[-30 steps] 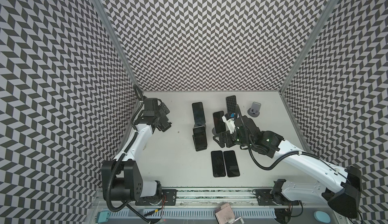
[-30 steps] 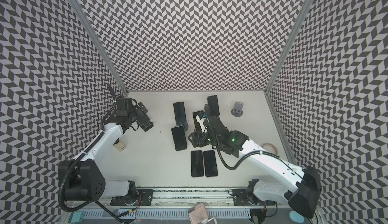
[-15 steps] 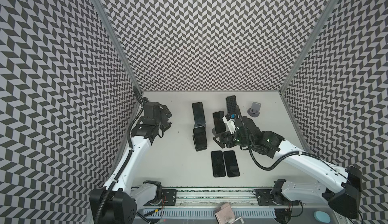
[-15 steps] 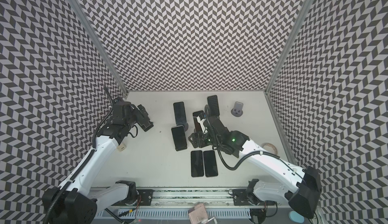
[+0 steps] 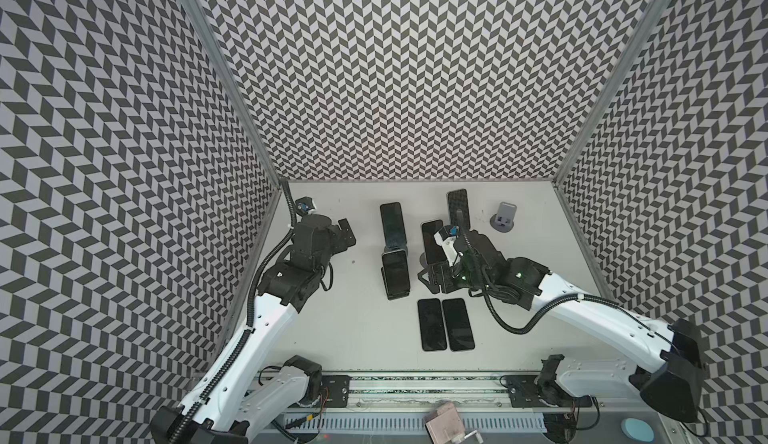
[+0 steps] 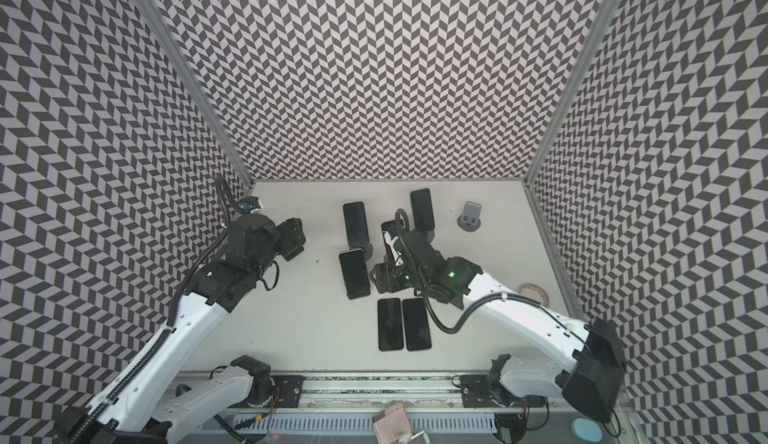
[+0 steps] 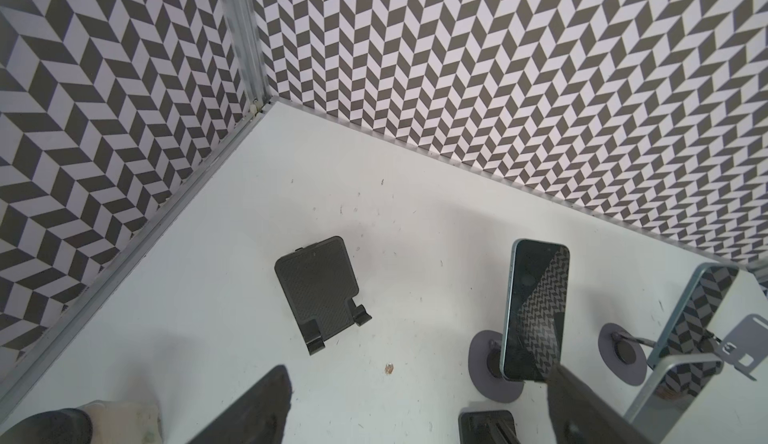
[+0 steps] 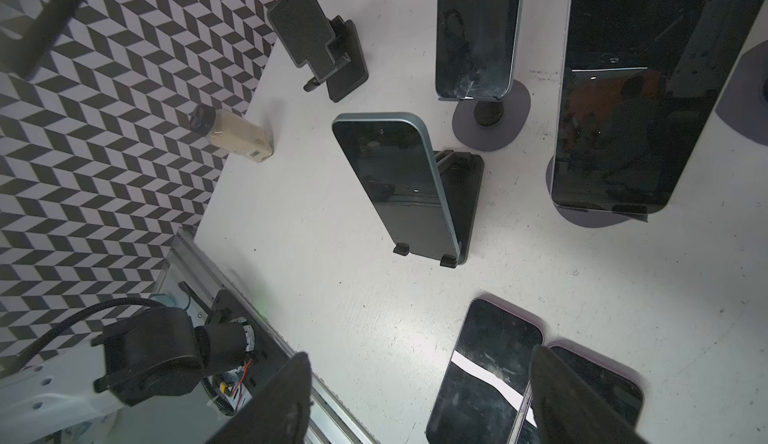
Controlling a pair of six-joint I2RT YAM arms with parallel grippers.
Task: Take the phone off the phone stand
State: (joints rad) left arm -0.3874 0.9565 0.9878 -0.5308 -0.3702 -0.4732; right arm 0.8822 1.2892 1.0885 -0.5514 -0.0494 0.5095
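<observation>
Chevron-walled cell, white worktop (image 5: 357, 338) crowded with phones, so the target is my read: the phone (image 8: 399, 180) leaning on the black folding stand (image 8: 467, 205), just ahead of the right tool (image 8: 419, 363). Right tool's jaws stand apart with nothing between them. Left tool (image 7: 419, 373) is wide open and empty too, well apart on the phone's other side. Phone reclines screen-up, facing back toward the right tool. Long axis runs from the lower edge caught in the stand's two lips, nearest the tool, up and away to the top edge, slightly skewed to the tool's line. Risks: the lips hold that lower edge, so a straight pull toward the tool probably drags or tips the stand; I'd lift along the long axis first. Glossy faces could slip in a pinch. Two flat phones (image 8: 486, 350) lie right under the tool, so a low approach clips them. Round-base stand phone (image 8: 473, 30) sits just beyond the target, so an overshoot knocks it.
</observation>
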